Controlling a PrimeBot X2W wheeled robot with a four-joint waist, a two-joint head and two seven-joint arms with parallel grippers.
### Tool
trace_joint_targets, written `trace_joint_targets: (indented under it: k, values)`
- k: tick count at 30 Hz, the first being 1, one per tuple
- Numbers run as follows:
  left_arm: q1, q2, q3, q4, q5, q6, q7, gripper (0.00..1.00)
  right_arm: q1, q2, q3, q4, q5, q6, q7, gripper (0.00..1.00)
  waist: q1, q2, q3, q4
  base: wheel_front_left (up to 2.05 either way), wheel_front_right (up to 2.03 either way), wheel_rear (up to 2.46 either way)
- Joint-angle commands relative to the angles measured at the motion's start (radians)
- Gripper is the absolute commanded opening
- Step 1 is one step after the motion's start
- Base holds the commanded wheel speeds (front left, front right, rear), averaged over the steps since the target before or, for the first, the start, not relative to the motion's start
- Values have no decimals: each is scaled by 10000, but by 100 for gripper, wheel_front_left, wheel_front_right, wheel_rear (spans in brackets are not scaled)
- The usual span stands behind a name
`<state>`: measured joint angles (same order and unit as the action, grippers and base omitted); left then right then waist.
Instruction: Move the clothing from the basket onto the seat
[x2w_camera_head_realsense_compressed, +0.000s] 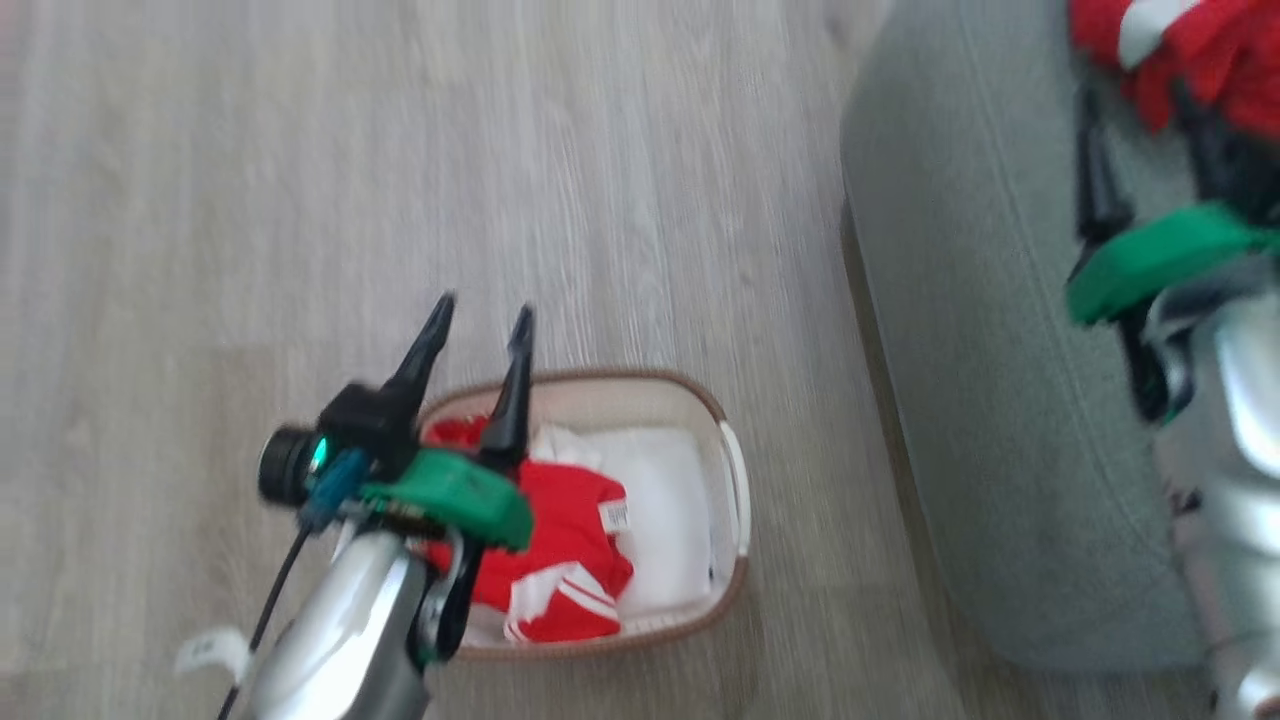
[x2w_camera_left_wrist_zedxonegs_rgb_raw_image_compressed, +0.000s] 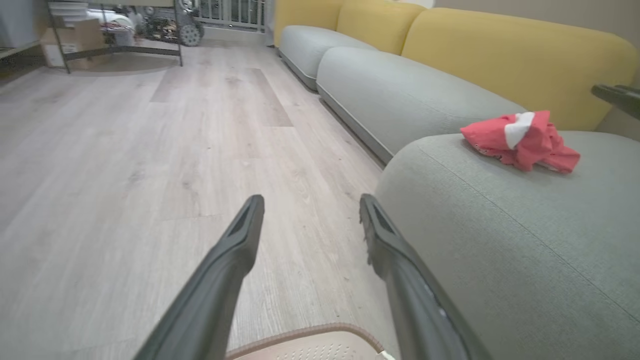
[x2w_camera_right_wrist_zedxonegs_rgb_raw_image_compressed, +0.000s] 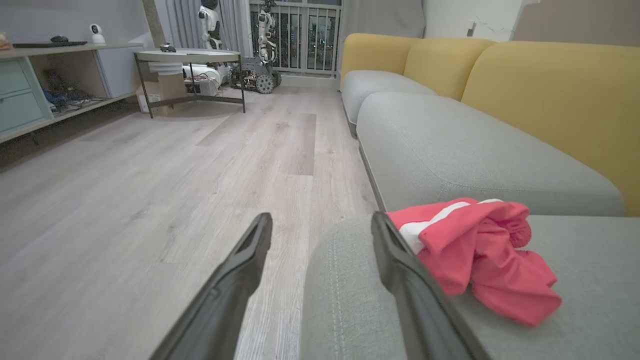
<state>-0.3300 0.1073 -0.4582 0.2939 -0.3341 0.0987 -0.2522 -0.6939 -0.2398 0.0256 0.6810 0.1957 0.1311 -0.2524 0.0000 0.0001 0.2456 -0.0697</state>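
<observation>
The clothing is split in 2: 1 red garment lies crumpled on the seat near its rounded corner. The other red piece sits in the basket, bunched over the 9 o'clock half, white stripes showing at 6. A flat white sheet fills the 3 o'clock half, not mine to take. The basket is on the wood floor, with the seat at its 3 o'clock, near but apart.

The left tool hovers over the basket's 9 o'clock rim, fingers apart, nothing between them. The right tool is over the seat, fingers apart too. The red garment lies just beside its 3 o'clock finger, not gripped; I can't tell if it touches.

My read: 1 drop is done and next is the basket pick with the left tool. I'd tip the fingers down, come in on the high red bunch, stay off the rim and bite a fold of red alone so the sheet stays put. Shiny fabric will likely slip, so pinch deep. Lift clear of the rim before swinging to 3 o'clock. The right tool should back off straight, no snagging.
</observation>
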Motion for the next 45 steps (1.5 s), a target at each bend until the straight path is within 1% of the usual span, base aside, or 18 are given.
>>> trace_joint_targets:
  k: [1,5,8,9,13,16,20,24,28,37,45]
  values:
    - [-40,83,457,-360,64,72,-94,100,109,70,178,-399,30,-4,-93,100,0,-1,-706,317,0,0,0]
    - [818,125,1054,-505,207,191,-94,100,959,537,424,-859,-3,-4,-93,100,0,-1,-1347,575,0,0,0]
    - [1400,160,1455,-627,325,256,-94,100,1626,888,435,-1225,-81,-4,-93,100,0,-1,-1750,737,0,0,0]
    - [1756,165,1706,-740,416,315,-94,100,2053,1097,318,-1475,-191,-4,-93,100,0,-1,-1949,815,0,0,0]
    - [2465,96,2157,-1014,549,395,-95,100,2891,1577,122,-1985,-432,-4,-93,100,0,-1,-2273,886,0,0,0]
    - [2941,48,2388,-1146,648,369,-95,100,3504,1787,129,-2437,-577,-4,-93,100,0,-1,-2449,927,0,0,0]
    - [3432,-36,2715,-1302,694,304,-95,100,4246,1879,308,-2931,-645,-4,-93,100,0,-1,-2595,1007,0,0,0]
    - [3874,-128,3010,-1465,752,247,-95,100,4954,1891,579,-3423,-103,-4,-93,100,0,-1,-2751,1091,0,0,0]
    - [4251,-214,3271,-1685,827,192,-95,100,5539,1893,624,-3766,299,-4,-93,100,0,-1,-2868,1133,0,0,0]
    - [4599,-331,3682,-1783,1001,-15,-95,100,6025,1894,699,-3959,419,-4,-93,100,0,-1,-2990,1148,0,0,0]
    - [4617,-434,3786,-1718,1173,-175,-95,100,6062,1895,689,-3976,411,-4,-93,100,0,-1,-2982,1082,0,0,0]
